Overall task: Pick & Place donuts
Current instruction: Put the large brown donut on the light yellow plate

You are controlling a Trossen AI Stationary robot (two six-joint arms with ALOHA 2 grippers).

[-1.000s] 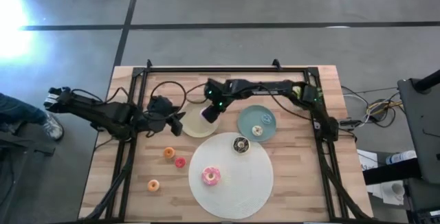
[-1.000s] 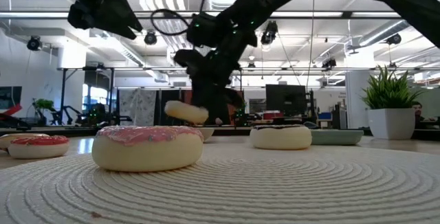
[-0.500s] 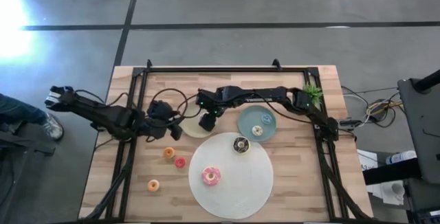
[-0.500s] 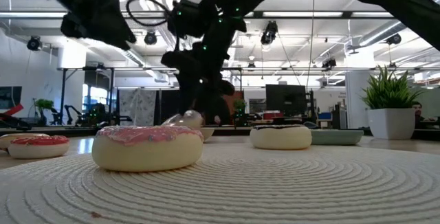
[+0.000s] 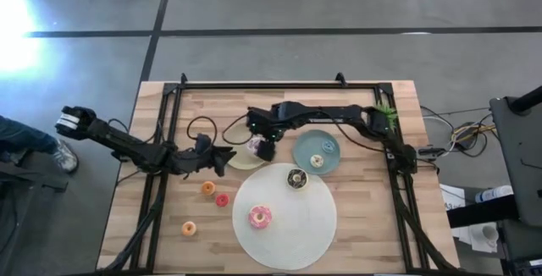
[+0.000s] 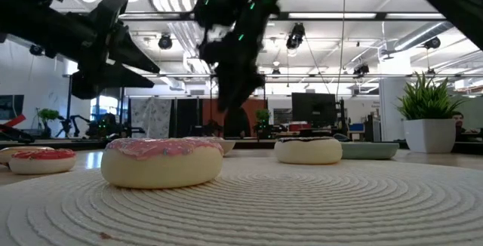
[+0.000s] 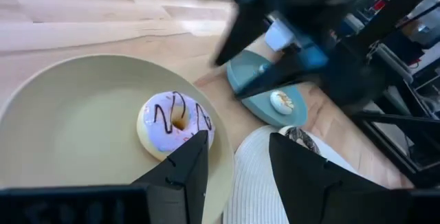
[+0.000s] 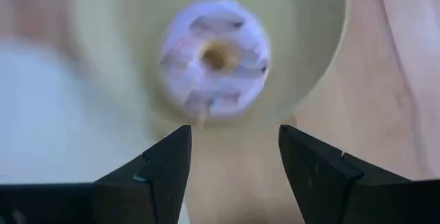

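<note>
The pale pink-white donut point(image 5: 254, 145) lies flat on the beige plate point(image 5: 240, 159); it also shows in the left wrist view point(image 7: 175, 122) and the right wrist view point(image 8: 214, 56). My right gripper point(image 5: 265, 147) point(image 8: 234, 162) hangs open just above it, touching nothing. My left gripper point(image 5: 224, 156) point(image 7: 237, 162) is open and empty at the plate's left rim, pointing at the donut. The chocolate donut point(image 5: 296, 177) and the bright pink donut point(image 5: 260, 217) lie on the white mat point(image 5: 313, 225). A cream mini donut point(image 5: 317, 161) lies on the teal plate point(image 5: 326, 143).
Two orange mini donuts point(image 5: 207, 189) point(image 5: 189, 229) and a red-pink mini donut point(image 5: 222, 200) lie on the wood left of the mat. A black frame point(image 5: 169, 107) runs round the work area. A small green plant point(image 5: 385, 113) stands at the far right.
My right gripper has gone down with the pale pink-white donut, let it go on the beige plate and risen a little. The donut, lifted clear before, now lies flat on the plate. My left gripper has come lower and slightly toward the table's right, toward the plate.
</note>
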